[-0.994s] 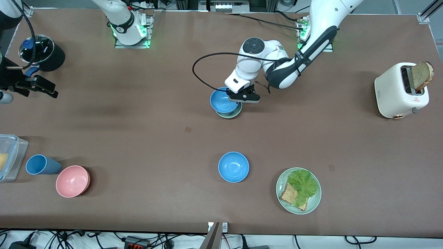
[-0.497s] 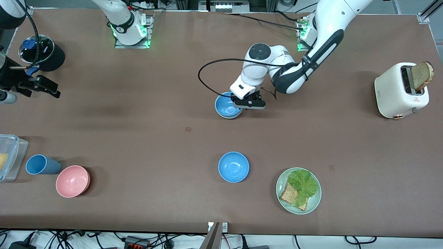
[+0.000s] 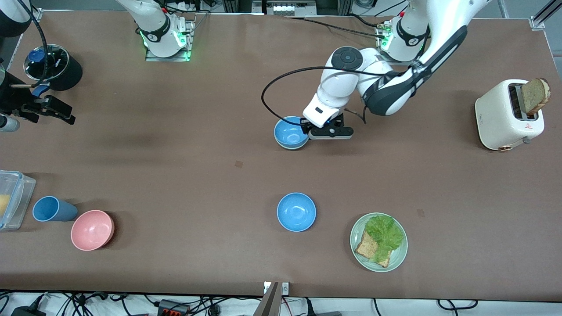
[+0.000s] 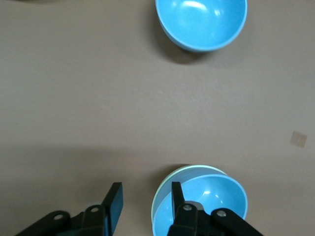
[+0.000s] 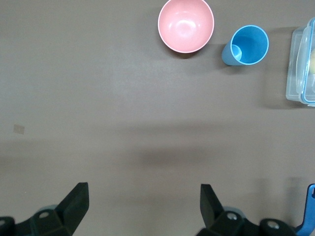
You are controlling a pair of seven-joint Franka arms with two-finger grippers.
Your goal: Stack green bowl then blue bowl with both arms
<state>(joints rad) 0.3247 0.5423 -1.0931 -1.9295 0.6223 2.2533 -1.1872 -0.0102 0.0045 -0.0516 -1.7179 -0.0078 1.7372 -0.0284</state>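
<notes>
A blue bowl sits nested in the green bowl, whose pale rim shows beneath it near the table's middle. In the left wrist view the green rim rings the blue bowl. My left gripper is open and holds nothing, beside the stack toward the left arm's end; in its own view one finger overlaps the stack's rim and the other is over bare table. A second blue bowl lies nearer the front camera and shows in the left wrist view. My right gripper waits open at the right arm's end.
A pink bowl, a blue cup and a clear plastic container lie at the right arm's end. A pale-green plate with lettuce and toast lies beside the second blue bowl. A white toaster and a black pot stand at opposite ends.
The left gripper lowered the blue bowl into the green bowl, let it go and moved off toward the left arm's end. The right arm barely moved.
</notes>
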